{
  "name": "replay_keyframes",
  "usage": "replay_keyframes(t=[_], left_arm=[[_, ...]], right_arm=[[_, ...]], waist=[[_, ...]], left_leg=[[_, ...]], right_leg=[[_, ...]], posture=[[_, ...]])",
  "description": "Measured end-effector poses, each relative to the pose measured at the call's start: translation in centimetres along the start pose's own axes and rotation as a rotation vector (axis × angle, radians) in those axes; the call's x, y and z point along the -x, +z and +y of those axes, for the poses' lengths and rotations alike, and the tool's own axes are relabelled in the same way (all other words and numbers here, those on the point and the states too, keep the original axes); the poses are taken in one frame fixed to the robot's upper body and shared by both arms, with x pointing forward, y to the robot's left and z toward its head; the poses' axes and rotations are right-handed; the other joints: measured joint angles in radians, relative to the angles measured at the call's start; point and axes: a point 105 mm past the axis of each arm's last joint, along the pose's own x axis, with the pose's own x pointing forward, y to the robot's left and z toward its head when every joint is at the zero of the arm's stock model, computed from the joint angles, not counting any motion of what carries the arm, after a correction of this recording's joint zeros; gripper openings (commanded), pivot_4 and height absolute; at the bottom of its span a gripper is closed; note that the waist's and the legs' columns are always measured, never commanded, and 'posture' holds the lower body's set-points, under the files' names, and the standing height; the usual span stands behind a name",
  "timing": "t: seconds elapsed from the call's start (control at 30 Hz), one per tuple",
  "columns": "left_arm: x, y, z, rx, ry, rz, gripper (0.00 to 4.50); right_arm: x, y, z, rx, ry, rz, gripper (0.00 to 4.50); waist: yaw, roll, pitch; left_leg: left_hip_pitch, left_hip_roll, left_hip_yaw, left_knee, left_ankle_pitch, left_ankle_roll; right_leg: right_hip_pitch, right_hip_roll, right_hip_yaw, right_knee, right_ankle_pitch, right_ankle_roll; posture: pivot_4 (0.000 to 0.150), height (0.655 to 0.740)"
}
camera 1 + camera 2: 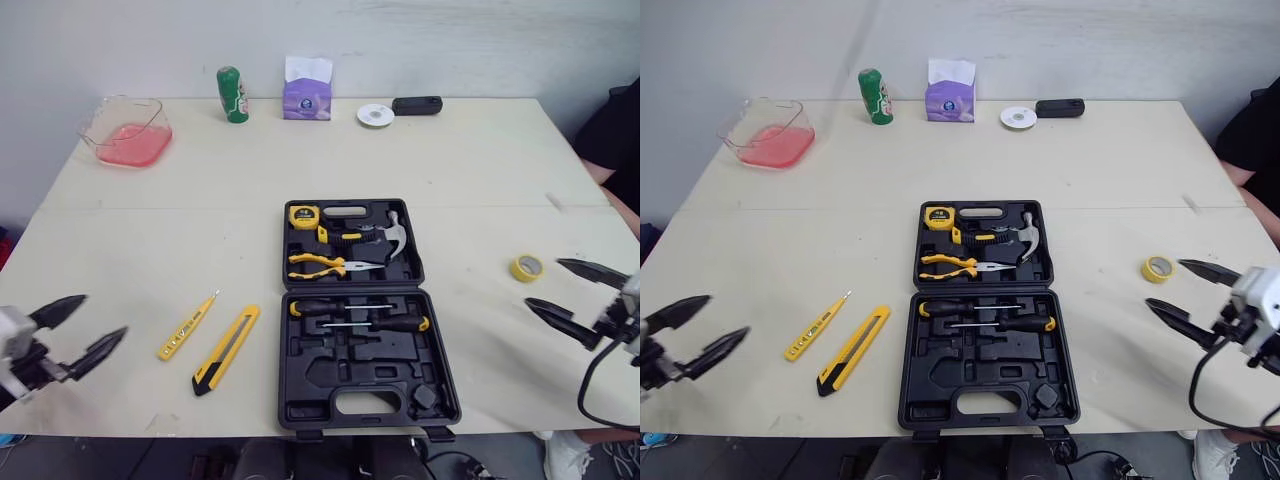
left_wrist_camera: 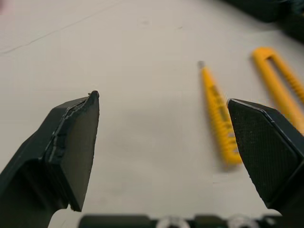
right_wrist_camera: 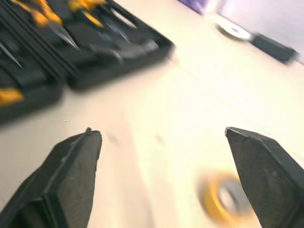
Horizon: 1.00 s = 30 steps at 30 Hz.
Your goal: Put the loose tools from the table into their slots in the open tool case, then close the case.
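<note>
At 9 o'clock from the open tool case point(image 1: 360, 320) on the bench point(image 1: 450, 160), a yellow tester screwdriver point(image 1: 188, 327) and utility knife point(image 1: 227, 349) lie side by side, long axes 7 to 1 o'clock — tester tip toward 1. Left gripper point(image 1: 100, 318), wide open and empty, hovers at their 9 o'clock; its wrist view frames the tester between its fingers point(image 2: 71, 142). Right gripper point(image 1: 545, 283), spread and empty, has a yellow tape roll point(image 1: 527, 267) at its 11 o'clock.

Knife point(image 1: 226, 349) left of case point(image 1: 362, 316)

Open black plastic tool case point(image 1: 320, 385): one
Loose yellow hand tools: two, a slim tester screwdriver point(image 1: 187, 326) and a utility knife point(image 1: 227, 348)
Yellow tape roll point(image 1: 527, 267): one
Green can point(image 1: 232, 95): one
Clear plastic tub point(image 1: 150, 108): one
Purple tissue pack point(image 1: 307, 90): one
</note>
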Motion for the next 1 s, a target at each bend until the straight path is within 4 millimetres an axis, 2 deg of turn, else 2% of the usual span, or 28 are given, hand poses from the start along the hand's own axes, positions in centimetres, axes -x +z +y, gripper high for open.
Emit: replay_keyframes(t=[0.07, 0.23, 0.37, 0.47, 0.57, 0.7, 0.8, 0.87, 1.0], left_arm=[[1.4, -1.1, 1.2, 0.013, 0.089, 0.023, 4.5], [3.6, -4.0, 2.6, 0.072, 0.23, 0.097, 4.5], [6.3, -5.2, 4.6, 0.094, 0.408, 0.132, 4.5], [7.1, -5.8, 5.1, 0.095, 0.46, 0.158, 4.5], [6.8, -5.8, 4.6, 0.102, 0.45, 0.151, 4.5], [5.4, -5.7, 3.5, 0.106, 0.412, 0.128, 4.5], [4.4, -4.9, 3.0, 0.101, 0.394, 0.092, 4.5], [4.0, -4.1, 2.9, 0.096, 0.385, 0.067, 4.5], [2.5, -2.6, 2.4, 0.101, 0.335, 0.026, 4.5]], right_arm=[[1.7, -1.0, -1.2, -0.006, -0.095, 0.039, 4.45], [6.1, -2.8, -3.9, -0.025, -0.313, 0.118, 4.45], [10.5, -5.4, -4.3, -0.041, -0.463, 0.246, 4.45], [12.3, -6.6, -4.1, -0.031, -0.52, 0.31, 4.45], [12.2, -6.4, -4.2, -0.008, -0.524, 0.298, 4.45], [10.9, -6.0, -4.5, 0.003, -0.507, 0.254, 4.45], [8.2, -5.6, -3.5, -0.022, -0.429, 0.18, 4.45], [7.2, -5.3, -3.2, -0.048, -0.399, 0.147, 4.45], [3.9, -3.1, -2.5, -0.072, -0.311, 0.026, 4.45]], waist=[[-0.001, 0.0, 0.0], [-0.013, 0.0, 0.0], [-0.013, 0.0, 0.0], [-0.019, 0.0, 0.0], [-0.028, 0.001, -0.001], [-0.036, 0.001, -0.001], [-0.034, 0.0, -0.001], [-0.028, 0.001, -0.002], [-0.024, 0.002, -0.002]], left_leg=[[0.0, 0.0, 0.0, 0.0, -0.005, -0.001], [0.001, 0.003, -0.001, 0.0, -0.007, -0.002], [0.001, 0.004, -0.001, -0.004, -0.007, -0.003], [0.003, 0.004, -0.001, -0.007, -0.006, -0.005], [0.004, 0.004, 0.0, -0.007, -0.005, -0.006], [0.006, 0.005, 0.0, -0.009, -0.004, -0.007], [0.005, 0.006, 0.0, -0.01, -0.003, -0.009], [0.005, 0.006, 0.0, -0.011, -0.002, -0.011], [0.005, 0.006, -0.001, -0.011, -0.002, -0.009]], right_leg=[[0.0, -0.001, 0.001, 0.0, 0.0, 0.0], [-0.001, -0.001, 0.003, 0.0, -0.001, -0.002], [-0.001, 0.0, 0.002, 0.0, -0.002, -0.005], [-0.001, 0.0, 0.002, -0.001, -0.003, -0.005], [-0.001, 0.0, 0.002, 0.0, -0.003, -0.005], [0.0, 0.001, 0.003, 0.0, -0.003, -0.005], [-0.001, 0.003, 0.002, 0.0, -0.003, -0.006], [-0.001, 0.003, 0.002, 0.0, -0.003, -0.006], [-0.001, 0.003, 0.001, 0.001, -0.003, -0.007]], posture=[[0.15, 0.74], [0.15, 0.74], [0.15, 0.74], [0.15, 0.74], [0.15, 0.74], [0.15, 0.74], [0.15, 0.74], [0.15, 0.74], [0.15, 0.74]])
